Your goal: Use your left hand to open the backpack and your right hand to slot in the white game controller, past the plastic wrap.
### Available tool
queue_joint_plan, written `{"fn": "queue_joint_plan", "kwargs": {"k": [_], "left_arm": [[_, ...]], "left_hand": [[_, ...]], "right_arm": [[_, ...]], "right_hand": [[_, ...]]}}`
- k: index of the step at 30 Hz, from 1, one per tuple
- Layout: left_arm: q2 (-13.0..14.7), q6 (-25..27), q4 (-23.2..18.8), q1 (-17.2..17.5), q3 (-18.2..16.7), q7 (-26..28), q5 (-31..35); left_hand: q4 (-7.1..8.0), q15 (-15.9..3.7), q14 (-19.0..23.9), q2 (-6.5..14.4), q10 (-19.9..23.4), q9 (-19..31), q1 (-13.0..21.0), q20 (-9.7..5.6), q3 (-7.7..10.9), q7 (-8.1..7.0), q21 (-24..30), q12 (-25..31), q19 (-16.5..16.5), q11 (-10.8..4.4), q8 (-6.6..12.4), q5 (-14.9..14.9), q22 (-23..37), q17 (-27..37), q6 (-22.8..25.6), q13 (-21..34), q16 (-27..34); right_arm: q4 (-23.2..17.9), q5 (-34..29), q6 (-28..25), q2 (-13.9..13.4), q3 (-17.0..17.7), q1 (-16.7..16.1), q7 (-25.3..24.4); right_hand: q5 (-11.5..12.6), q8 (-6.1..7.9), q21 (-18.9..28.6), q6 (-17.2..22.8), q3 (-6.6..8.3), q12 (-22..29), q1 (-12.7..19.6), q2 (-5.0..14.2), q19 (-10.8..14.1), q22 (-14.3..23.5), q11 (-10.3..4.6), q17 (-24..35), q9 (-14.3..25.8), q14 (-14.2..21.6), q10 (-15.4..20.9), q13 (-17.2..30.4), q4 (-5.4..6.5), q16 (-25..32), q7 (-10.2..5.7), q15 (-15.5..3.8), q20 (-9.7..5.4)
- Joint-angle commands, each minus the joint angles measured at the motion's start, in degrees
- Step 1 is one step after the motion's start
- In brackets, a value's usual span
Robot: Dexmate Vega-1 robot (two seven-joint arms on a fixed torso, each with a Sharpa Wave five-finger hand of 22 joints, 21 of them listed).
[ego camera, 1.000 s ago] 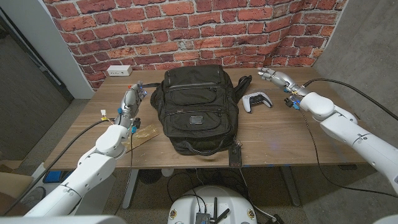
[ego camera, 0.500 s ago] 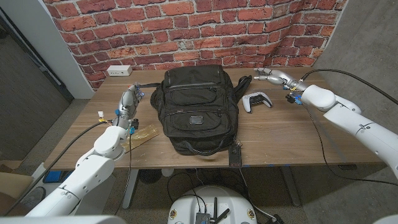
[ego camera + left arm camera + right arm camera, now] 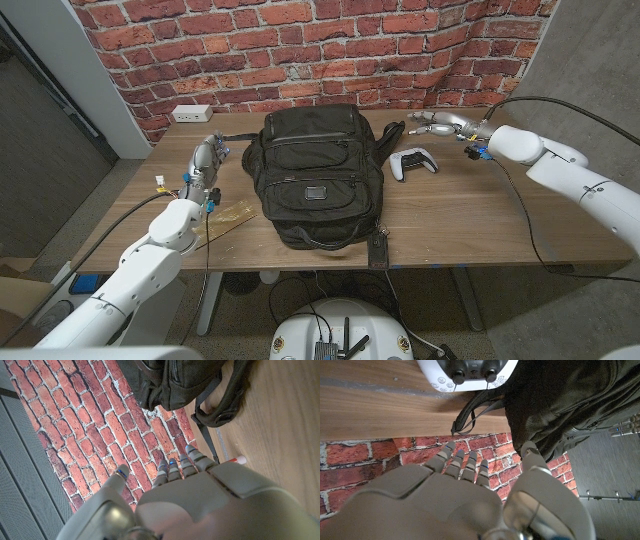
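A black backpack [image 3: 313, 172] lies flat on its back in the middle of the wooden worktop [image 3: 470, 215], zipped pockets facing up, its long axis running from the near edge toward the brick wall [image 3: 300, 50] behind the far edge. Its carry handle [image 3: 322, 242] sits at the end closest to the near edge, and a dark strap [image 3: 391, 133] trails off its right side near the far end. All zips that show appear closed.

Just beside that strap, toward the right half of the worktop, rests the white game controller [image 3: 413, 162], white-bodied with a dark centre and dark sticks. It lies face up, apart from the bag's body; which way its grips point cannot be told for sure.

The right hand [image 3: 437, 121] hovers near the far edge, just beyond the controller, its fingers apart and extended toward the backpack, holding nothing. The left hand [image 3: 207, 160] stands to the left of the backpack, close to its side but not touching, fingers reaching toward the far edge, loosely spread and empty.

A tan flat strip [image 3: 226, 217] lies by the near-left part of the worktop, next to the left arm. A white power strip [image 3: 190, 113] sits at the far-left corner.
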Motion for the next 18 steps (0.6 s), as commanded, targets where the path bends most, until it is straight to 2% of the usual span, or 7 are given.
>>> {"fn": "queue_joint_plan", "kwargs": {"k": [1, 2, 5, 7, 18], "left_arm": [[-0.16, 0.23, 0.88, -0.73, 0.26, -0.46, -0.23], [-0.19, 0.27, 0.91, -0.73, 0.30, -0.41, -0.22], [-0.34, 0.03, 1.19, -0.80, 0.46, -0.64, -0.31], [-0.46, -0.11, 1.36, -0.86, 0.59, -0.72, -0.34], [-0.49, 0.19, 1.39, -0.62, 0.80, -0.48, -0.57]], "left_hand": [[-0.28, 0.10, 0.65, 2.38, 0.41, 0.25, -0.26, -1.33, 0.18, -0.12, 0.01, 0.06, 0.42, -0.07, 0.21, 0.28, 0.08, 0.22, 0.46, 0.08, 0.14], [-0.28, 0.07, 0.66, 2.38, 0.40, 0.25, -0.26, -1.31, 0.18, -0.11, 0.01, 0.05, 0.42, -0.08, 0.21, 0.28, 0.08, 0.22, 0.49, 0.08, 0.14], [-0.28, 0.07, 0.68, 2.40, 0.45, 0.25, -0.27, -1.32, 0.19, -0.10, 0.00, 0.05, 0.44, -0.10, 0.21, 0.28, 0.08, 0.22, 0.53, 0.08, 0.13], [-0.29, 0.08, 0.70, 2.41, 0.47, 0.25, -0.28, -1.38, 0.20, -0.09, 0.00, 0.05, 0.44, -0.16, 0.21, 0.28, 0.08, 0.23, 0.55, 0.08, 0.13], [-0.29, 0.08, 0.77, 2.45, 0.61, 0.25, -0.31, -1.32, 0.22, -0.09, -0.03, 0.03, 0.46, -0.17, 0.18, 0.29, 0.08, 0.23, 0.63, 0.08, 0.10]], "right_arm": [[-2.27, -8.86, -2.68, -1.89, -2.56, 3.65, 2.11], [-2.32, -9.13, -2.69, -2.15, -3.12, 4.55, 4.37], [-2.24, -10.15, -2.85, -2.02, -3.75, 5.78, 6.20], [-2.22, -11.18, -3.01, -1.90, -4.30, 6.70, 7.38], [-1.48, -16.01, -4.23, -0.48, -7.79, 12.26, 15.71]], "right_hand": [[0.61, 0.14, 0.04, -1.14, 0.94, 0.42, 1.81, -0.39, 0.11, 0.16, 1.05, -0.22, 0.30, 0.39, -0.14, 0.43, 0.03, 0.45, 0.06, -0.01, 0.53], [0.69, 0.11, 0.03, -1.38, 1.03, 0.45, 2.13, -0.49, 0.09, 0.16, 1.12, -0.27, 0.31, 0.34, -0.13, 0.47, 0.03, 0.45, 0.19, 0.08, 0.70], [0.98, 0.06, -0.02, -2.14, 1.35, 0.55, 3.33, -0.95, 0.01, 0.16, 1.19, -0.46, 0.36, -0.29, -0.13, 0.58, 0.02, 0.27, 0.29, 0.62, 1.10], [1.34, 0.22, -0.08, -2.51, 1.73, 0.09, 4.83, -1.51, -0.17, 0.17, 1.26, -0.69, 0.42, -0.76, -1.85, 0.72, 0.04, 0.21, 0.30, 0.85, 1.44], [1.96, -0.11, -0.33, -6.72, 2.61, -0.04, 9.51, -3.89, -1.35, 0.19, 1.27, -1.40, 0.59, -3.57, -4.56, 1.05, 0.21, -0.19, 0.31, 1.97, 2.92]]}}
